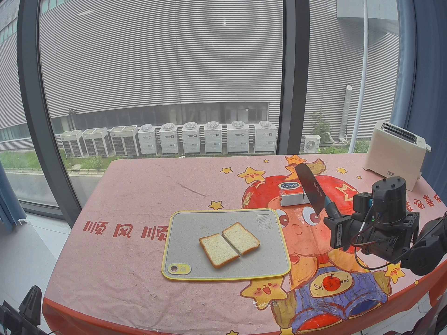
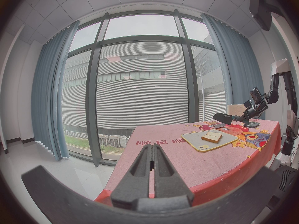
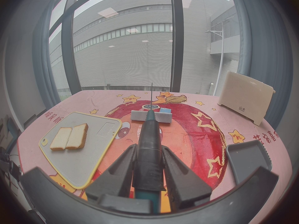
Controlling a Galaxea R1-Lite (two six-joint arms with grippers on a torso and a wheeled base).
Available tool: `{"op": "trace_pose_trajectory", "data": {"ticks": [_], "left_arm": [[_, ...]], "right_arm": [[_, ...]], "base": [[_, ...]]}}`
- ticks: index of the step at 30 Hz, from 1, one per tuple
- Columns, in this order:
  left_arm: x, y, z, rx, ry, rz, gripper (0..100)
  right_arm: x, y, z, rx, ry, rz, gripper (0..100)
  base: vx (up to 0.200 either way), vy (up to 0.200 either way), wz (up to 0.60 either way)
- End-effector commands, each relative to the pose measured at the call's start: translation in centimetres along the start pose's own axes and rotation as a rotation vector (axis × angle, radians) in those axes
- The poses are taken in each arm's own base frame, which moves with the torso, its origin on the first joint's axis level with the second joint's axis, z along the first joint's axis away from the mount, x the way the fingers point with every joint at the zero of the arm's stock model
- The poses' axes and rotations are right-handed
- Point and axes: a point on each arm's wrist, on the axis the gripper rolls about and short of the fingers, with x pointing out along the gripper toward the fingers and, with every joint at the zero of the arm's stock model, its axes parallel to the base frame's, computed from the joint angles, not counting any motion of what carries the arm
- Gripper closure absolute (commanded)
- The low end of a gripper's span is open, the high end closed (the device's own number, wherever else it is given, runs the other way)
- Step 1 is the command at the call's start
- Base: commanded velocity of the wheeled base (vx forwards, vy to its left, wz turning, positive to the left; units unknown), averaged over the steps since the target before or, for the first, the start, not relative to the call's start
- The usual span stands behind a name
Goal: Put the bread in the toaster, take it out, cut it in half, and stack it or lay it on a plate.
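Note:
Two halves of a bread slice (image 1: 219,250) (image 1: 240,237) lie side by side on the grey, yellow-rimmed cutting board (image 1: 195,229); the right wrist view shows them as bread halves (image 3: 69,137). My right gripper (image 3: 149,159) is shut on the teal handle of a knife (image 1: 311,187). It holds the dark blade up above the table, to the right of the board and clear of the bread. The white toaster (image 1: 396,152) stands at the far right corner. My left gripper (image 2: 152,159) is shut on nothing, low off the table's left front corner.
A small grey knife stand (image 1: 294,198) sits on the cloth behind the blade. A dark grey plate (image 3: 247,159) lies near the table's right front edge. The pink printed cloth left of the board is bare. A window runs behind the table.

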Motion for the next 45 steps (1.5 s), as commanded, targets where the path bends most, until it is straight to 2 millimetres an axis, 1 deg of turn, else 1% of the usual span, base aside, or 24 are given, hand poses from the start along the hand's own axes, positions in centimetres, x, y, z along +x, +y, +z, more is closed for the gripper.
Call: {"op": "trace_pose_trajectory", "data": {"ticks": [1, 15, 45], "left_arm": [[0.0, 0.0, -0.5, 0.0, 0.001, 0.0, 100], [0.0, 0.0, -0.5, 0.0, 0.001, 0.0, 100], [0.0, 0.0, -0.5, 0.0, 0.001, 0.0, 100]], "right_arm": [[0.4, 0.0, -0.3, -0.002, 0.014, -0.005, 100], [1.0, -0.1, -0.5, -0.003, 0.032, -0.016, 100], [1.4, 0.2, -1.1, -0.013, 0.057, -0.013, 100]], "base": [[0.0, 0.0, 0.0], [0.0, 0.0, 0.0], [0.0, 0.0, 0.0]]}}
